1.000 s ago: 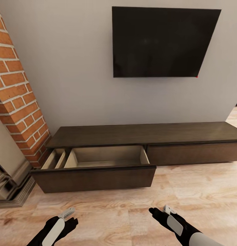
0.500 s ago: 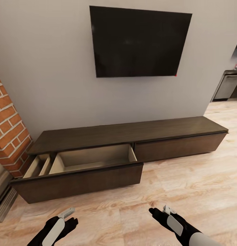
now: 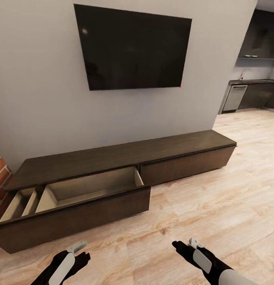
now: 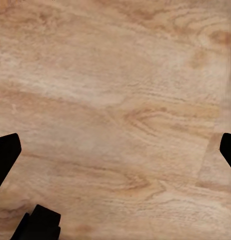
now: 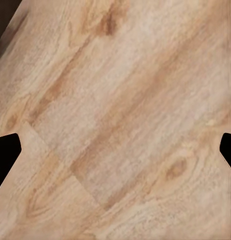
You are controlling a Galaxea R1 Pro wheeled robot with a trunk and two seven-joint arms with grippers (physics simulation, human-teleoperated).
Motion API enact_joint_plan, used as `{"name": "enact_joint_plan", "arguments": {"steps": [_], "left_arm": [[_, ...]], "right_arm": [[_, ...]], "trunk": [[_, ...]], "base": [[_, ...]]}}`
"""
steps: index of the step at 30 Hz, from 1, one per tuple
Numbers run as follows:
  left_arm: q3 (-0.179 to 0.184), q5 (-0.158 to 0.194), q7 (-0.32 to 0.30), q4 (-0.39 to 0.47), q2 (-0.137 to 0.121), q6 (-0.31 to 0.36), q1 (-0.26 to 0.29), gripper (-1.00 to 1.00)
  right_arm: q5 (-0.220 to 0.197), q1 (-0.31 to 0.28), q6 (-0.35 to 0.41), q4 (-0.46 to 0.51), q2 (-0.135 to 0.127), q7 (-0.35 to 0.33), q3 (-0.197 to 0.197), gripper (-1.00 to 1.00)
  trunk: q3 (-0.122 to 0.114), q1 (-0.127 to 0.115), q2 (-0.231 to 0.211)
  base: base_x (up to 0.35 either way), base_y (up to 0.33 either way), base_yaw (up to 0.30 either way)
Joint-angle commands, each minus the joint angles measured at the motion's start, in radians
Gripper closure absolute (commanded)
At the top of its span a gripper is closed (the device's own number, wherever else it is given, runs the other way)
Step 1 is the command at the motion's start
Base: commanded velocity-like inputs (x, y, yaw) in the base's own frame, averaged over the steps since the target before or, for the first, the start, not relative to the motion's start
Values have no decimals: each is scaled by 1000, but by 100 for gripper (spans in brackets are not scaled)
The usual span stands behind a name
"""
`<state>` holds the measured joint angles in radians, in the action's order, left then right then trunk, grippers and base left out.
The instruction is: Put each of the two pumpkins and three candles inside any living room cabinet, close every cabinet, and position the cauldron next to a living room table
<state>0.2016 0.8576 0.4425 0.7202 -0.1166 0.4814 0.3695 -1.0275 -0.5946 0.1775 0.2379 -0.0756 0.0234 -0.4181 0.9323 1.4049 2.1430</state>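
Long dark cabinet (image 3: 125, 158) against grey wall under blank black TV (image 3: 133, 49), left drawer (image 3: 79, 198) pulled open, nothing inside.
Left gripper (image 4: 115, 150) and right gripper (image 5: 115, 150) spread wide, holding nothing, over wood floor (image 3: 216, 206). No legible writing anywhere.

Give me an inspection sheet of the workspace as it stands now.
Surface: pale wood floor, bare between robot and cabinet.
Job's things: cabinet against the wall; its left drawer is pulled open, pale lining showing, nothing seen inside; right drawer shut.
Clutter: nothing seen.
Grippers: left gripper and right gripper low over the floor, jaws apart in the wrist views, holding nothing.
Cables: nothing seen.
Surroundings: dark TV on the grey wall, brick column at the cabinet's left end, kitchen units beyond the wall's right end.
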Motion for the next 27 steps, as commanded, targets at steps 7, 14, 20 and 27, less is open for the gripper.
{"name": "enact_joint_plan", "arguments": {"steps": [7,14,20,27], "left_arm": [[6,11,10,2,-2,0,0,-100],[6,11,10,2,-2,0,0,-100],[6,9,10,2,9,0,0,-100],[7,8,10,2,14,-1,0,-100]], "right_arm": [[-5,-1,3,1,0,4,-5,-100],[-5,-1,2,1,-1,3,-5,-100],[-5,-1,4,2,-6,2,-5,-100],[-3,-1,4,3,-5,6,-5,-100]], "trunk": [[1,0,0],[1,0,0],[1,0,0],[2,0,0]], "base": [[-69,0,-277],[-37,0,-277],[-2,0,-278],[0,0,-275]]}}
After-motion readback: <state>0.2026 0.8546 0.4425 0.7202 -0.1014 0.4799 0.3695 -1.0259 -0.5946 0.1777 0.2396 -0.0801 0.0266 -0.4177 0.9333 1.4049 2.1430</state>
